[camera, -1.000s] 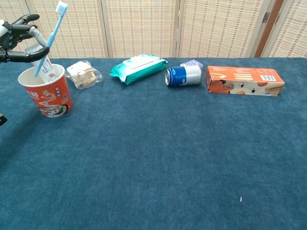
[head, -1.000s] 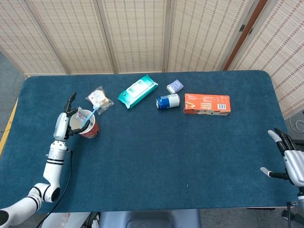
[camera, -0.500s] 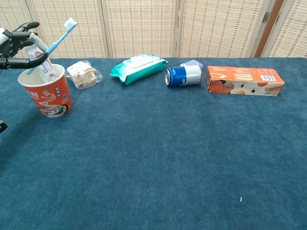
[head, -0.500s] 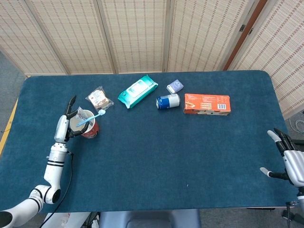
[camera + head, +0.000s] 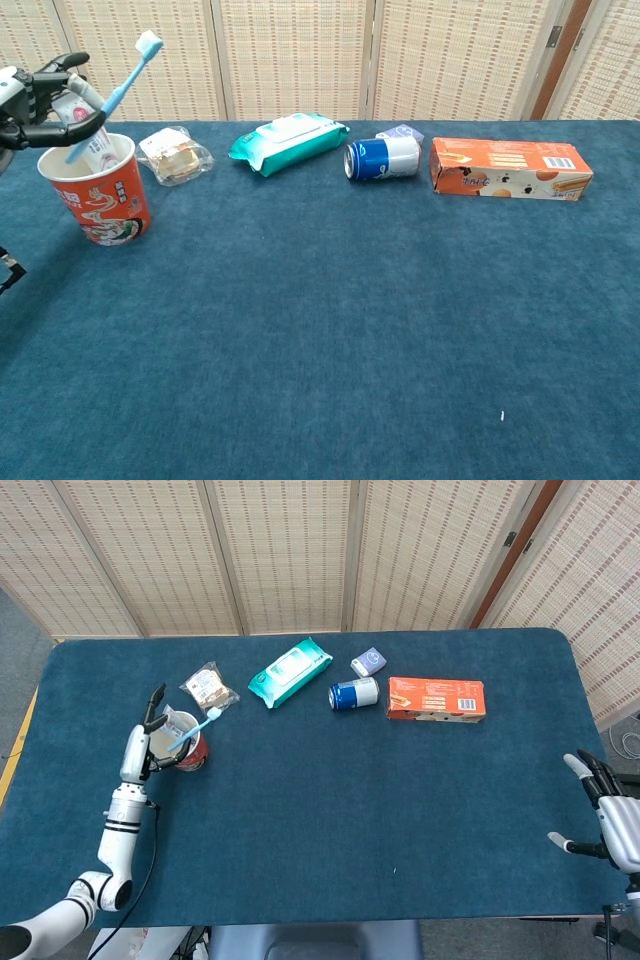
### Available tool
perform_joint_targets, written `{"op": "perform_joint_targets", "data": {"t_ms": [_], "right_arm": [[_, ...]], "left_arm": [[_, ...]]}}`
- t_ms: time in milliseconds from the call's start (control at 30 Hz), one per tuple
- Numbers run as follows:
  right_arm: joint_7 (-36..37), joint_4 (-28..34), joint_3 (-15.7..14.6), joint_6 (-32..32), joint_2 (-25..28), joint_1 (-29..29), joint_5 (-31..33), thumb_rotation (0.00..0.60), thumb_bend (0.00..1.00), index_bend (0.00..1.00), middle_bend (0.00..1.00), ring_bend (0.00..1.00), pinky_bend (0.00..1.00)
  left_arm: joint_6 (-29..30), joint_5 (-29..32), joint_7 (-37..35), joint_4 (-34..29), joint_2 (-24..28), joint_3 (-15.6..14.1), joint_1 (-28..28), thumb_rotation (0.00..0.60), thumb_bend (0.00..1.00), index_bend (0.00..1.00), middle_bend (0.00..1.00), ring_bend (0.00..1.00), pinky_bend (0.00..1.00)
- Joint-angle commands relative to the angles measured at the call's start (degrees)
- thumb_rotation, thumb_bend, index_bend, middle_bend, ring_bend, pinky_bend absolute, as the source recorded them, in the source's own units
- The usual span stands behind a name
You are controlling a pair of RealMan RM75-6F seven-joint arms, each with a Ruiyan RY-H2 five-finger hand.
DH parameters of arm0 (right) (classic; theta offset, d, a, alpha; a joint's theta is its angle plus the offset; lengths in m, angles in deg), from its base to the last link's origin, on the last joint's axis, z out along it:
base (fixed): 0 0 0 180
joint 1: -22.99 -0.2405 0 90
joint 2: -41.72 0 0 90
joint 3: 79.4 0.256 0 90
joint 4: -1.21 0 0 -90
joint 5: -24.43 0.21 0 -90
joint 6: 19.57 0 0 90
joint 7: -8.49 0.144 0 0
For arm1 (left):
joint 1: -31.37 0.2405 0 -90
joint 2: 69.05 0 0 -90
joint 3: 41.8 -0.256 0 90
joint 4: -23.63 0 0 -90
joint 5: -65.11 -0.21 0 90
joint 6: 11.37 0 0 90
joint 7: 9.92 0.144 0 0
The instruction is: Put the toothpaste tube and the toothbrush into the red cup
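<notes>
The red cup stands at the table's left side, also seen in the head view as the red cup. A white toothpaste tube stands inside it. The blue toothbrush has its handle end in the cup and leans up to the right, head high. My left hand hovers at the cup's left rim with the brush handle pinched between its fingertips. In the head view the left hand sits just left of the cup. My right hand is held open at the far right edge.
Behind the cup lies a clear snack packet. Further right along the back lie a teal wipes pack, a blue can on its side, a small grey-blue box and an orange carton.
The toothbrush has tipped from steep to leaning right in the cup. My left hand has shifted slightly toward the cup. The right hand has not moved.
</notes>
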Motion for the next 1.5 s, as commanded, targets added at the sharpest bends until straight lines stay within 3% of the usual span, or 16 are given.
{"op": "perform_joint_targets", "data": {"t_ms": [33, 867, 1167, 1500], "right_arm": [[0.0, 0.0, 0.0, 0.1, 0.0, 0.0, 0.0, 0.6, 0.0, 0.05, 0.04, 0.0, 0.25], [0.7, 0.1, -0.1, 0.6, 0.4, 0.3, -0.5, 0.6, 0.0, 0.05, 0.04, 0.0, 0.25], [0.8, 0.2, -0.3, 0.9, 0.5, 0.4, -1.1, 0.6, 0.0, 0.05, 0.04, 0.0, 0.25], [1.0, 0.3, -0.5, 1.5, 0.6, 0.7, -1.9, 0.6, 0.0, 0.05, 0.04, 0.0, 0.25]], "left_arm": [[-0.1, 0.0, -0.4, -0.1, -0.3, 0.0, 0.0, 0.6, 0.39, 0.51, 0.0, 0.0, 0.0], [0.9, -1.0, -2.5, 2.2, -1.6, -0.9, 0.3, 0.6, 0.38, 0.42, 0.0, 0.0, 0.0], [4.7, -3.3, 3.3, -5.6, 1.3, -2.0, 1.4, 0.6, 0.38, 0.42, 0.0, 0.0, 0.0], [5.3, -2.8, 12.7, -15.8, 6.2, -1.0, 1.8, 0.6, 0.38, 0.42, 0.0, 0.0, 0.0]]}}
